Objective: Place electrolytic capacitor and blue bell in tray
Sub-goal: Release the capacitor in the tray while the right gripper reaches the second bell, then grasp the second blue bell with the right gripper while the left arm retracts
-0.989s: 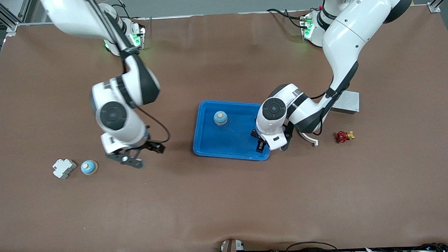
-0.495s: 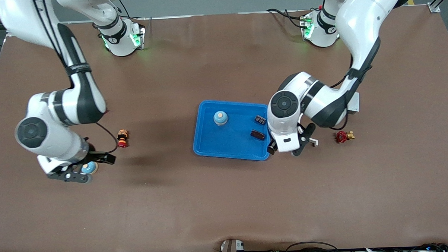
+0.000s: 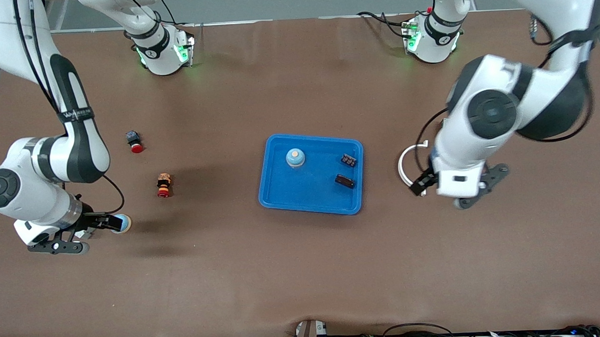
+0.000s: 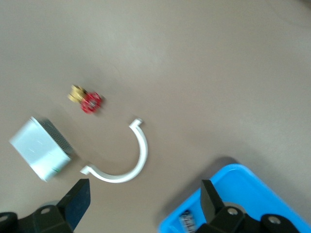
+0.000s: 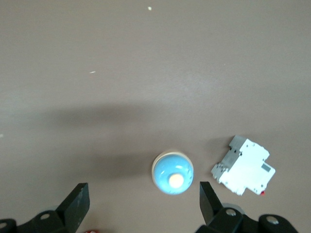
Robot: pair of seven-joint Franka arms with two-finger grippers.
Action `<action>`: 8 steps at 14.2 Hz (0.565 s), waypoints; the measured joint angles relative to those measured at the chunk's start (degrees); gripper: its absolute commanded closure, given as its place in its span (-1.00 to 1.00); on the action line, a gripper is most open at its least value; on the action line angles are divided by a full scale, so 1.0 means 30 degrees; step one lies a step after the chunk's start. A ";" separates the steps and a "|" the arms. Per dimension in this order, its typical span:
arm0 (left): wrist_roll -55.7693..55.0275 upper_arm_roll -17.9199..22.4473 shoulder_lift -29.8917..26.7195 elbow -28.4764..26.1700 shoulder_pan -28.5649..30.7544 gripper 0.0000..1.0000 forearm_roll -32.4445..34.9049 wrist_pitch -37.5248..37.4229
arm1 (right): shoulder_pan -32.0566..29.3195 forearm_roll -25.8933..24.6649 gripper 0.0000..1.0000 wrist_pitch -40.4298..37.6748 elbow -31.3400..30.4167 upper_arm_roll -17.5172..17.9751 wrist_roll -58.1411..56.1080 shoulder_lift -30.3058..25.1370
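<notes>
Front view, taken from the right arm's end of the table across to the left arm's: the right gripper [image 3: 68, 236] hangs low over the table at that end, its fingers spread wide and holding nothing. In the right wrist view the two dark fingertips [image 5: 77, 206] stand well apart, with a blue bell [image 5: 173, 173] on the table between them and a white circuit breaker [image 5: 243, 166] lying just beside the bell. In the front view only the bell's edge [image 3: 124, 223] shows past the gripper. Nearer the middle of the table stand a small red-capped push button [image 3: 134, 140] and, nearer the camera than that, a second red and yellow button [image 3: 164, 185]. The tray [image 3: 276, 199] lies at the centre of the table. In it a second blue bell [image 3: 295, 157] stands upright in the corner toward the right arm's base, and two small dark parts lie at the end toward the left arm: one [image 3: 349, 160] near the rim, the other [image 3: 344, 181] nearer the camera. Which of these is the electrolytic capacitor cannot be told. Just outside the tray toward the left arm's end lies a white curved clip [image 3: 403, 165]. The left gripper [image 3: 453, 188] hovers over the table beside that clip, fingers wide apart and empty. The left wrist view shows the clip [image 4: 127, 160], a red-handled brass valve [image 4: 86, 100], a grey metal box [image 4: 40, 154] and a corner of the tray [image 4: 238, 194].
</notes>
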 measured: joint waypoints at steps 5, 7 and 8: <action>0.5593 -0.0002 -0.2289 0.0045 0.2017 -1.00 -0.0230 -0.1704 | -0.0964 0.1790 -1.00 0.0742 -0.0047 0.0036 -0.1976 0.1245; 0.7645 0.0006 -0.3196 0.0049 0.2541 -1.00 -0.0309 -0.2294 | -0.1386 0.2978 -1.00 0.0761 -0.0049 0.0034 -0.3185 0.1526; 0.8503 0.0016 -0.3585 0.0047 0.2736 -1.00 -0.0383 -0.2789 | -0.1505 0.3130 -1.00 0.0818 -0.0052 0.0035 -0.3402 0.1649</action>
